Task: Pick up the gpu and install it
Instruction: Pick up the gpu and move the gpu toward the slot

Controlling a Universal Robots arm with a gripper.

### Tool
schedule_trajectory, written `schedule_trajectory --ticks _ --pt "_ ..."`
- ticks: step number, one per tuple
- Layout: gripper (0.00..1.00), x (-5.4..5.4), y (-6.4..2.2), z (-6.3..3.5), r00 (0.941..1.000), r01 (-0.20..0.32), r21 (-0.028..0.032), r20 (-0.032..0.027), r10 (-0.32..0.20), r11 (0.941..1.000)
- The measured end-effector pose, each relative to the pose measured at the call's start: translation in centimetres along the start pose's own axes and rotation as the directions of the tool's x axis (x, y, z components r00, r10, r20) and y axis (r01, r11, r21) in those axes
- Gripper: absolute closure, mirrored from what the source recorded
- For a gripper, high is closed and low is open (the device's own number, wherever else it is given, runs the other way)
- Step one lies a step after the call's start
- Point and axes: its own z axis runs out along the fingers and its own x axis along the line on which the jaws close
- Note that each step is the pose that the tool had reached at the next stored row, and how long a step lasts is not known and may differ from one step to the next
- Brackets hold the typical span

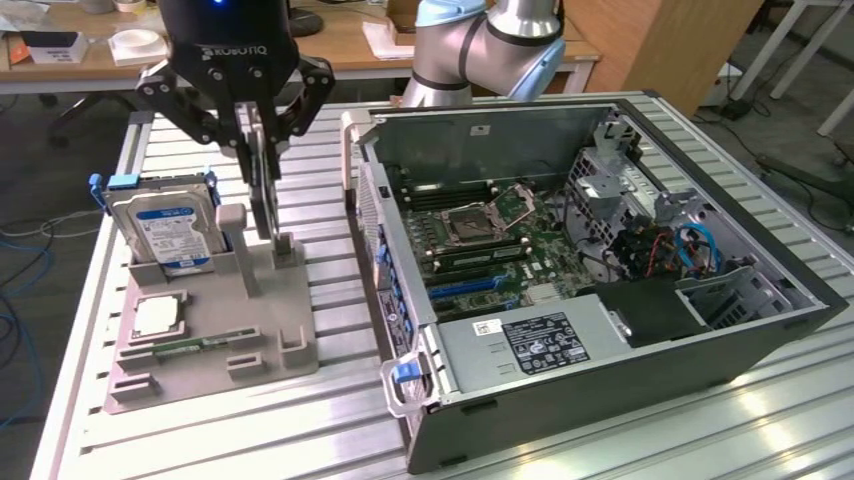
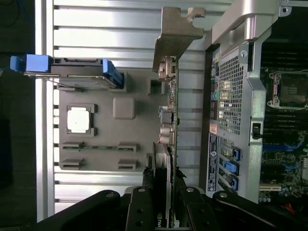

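Above the grey parts holder [image 1: 274,335], beside the open computer case [image 1: 694,345], the gripper [image 1: 258,172] pinches the gpu [image 1: 274,222] between its fingers, and the card stands on edge. Pick-up appears under way, and the card has cleared the holder. Installation remains to be done: the blue slots [image 1: 461,285] on the motherboard [image 1: 534,240] hold no card.
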Motion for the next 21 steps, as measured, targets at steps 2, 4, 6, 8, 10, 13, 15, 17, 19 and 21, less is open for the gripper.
schedule_trajectory --ticks 2,4,6,8,10,13,15,17,19,21 --pt "0.73 0.00 0.00 -0.14 1.0000 0.000 0.0001 0.0000 0.000 1.0000" --pt "0.73 0.00 0.00 -0.22 1.0000 0.000 0.0001 0.0001 0.000 1.0000" --pt "0.73 0.00 0.00 -0.33 1.0000 0.000 0.0006 0.0000 0.000 1.0000" --pt "0.73 0.00 0.01 -0.45 1.0000 0.000 0.0007 0.0000 0.000 1.0000" --pt "0.73 -0.01 0.01 -0.57 1.0000 0.000 0.0012 0.0000 0.000 1.0000" --pt "0.73 -0.01 0.01 -0.60 1.0000 0.000 0.0012 0.0000 0.000 1.0000" --pt "0.73 -0.02 0.01 -0.60 1.0000 0.000 0.0012 -0.0001 0.000 1.0000" --pt "0.73 -0.09 0.01 -0.59 1.0000 0.000 0.0013 -0.0001 0.000 1.0000" --pt "0.73 -0.20 0.01 -0.57 1.0000 0.000 0.0011 -0.0001 0.000 1.0000" --pt "0.73 -0.28 0.01 -0.56 1.0000 0.000 0.0011 -0.0001 0.000 1.0000"
